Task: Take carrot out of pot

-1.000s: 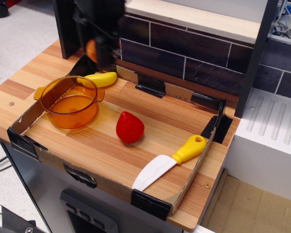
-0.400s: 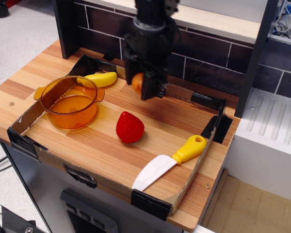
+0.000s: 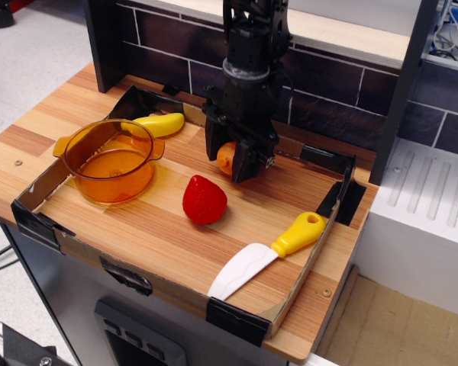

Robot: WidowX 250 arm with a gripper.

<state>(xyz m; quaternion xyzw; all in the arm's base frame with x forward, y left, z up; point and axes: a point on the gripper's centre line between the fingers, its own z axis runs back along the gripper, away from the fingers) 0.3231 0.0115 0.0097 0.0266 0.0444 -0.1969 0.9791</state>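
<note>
The carrot (image 3: 227, 157) sits clamped between the fingers of the gripper (image 3: 230, 162), only part of its orange body showing, held low over the wooden board (image 3: 160, 221) near the back wall. The pot (image 3: 111, 158) stands well off to the gripper's left in this view and looks empty, so the lifting-out seems done; what is left, by the look of it, is setting the carrot down and letting go. In front of the gripper lies one strawberry (image 3: 204, 200), further front one toy knife (image 3: 269, 256), and beside the pot one yellow banana-like toy (image 3: 159, 124): one of each, with one pot and one carrot.
</note>
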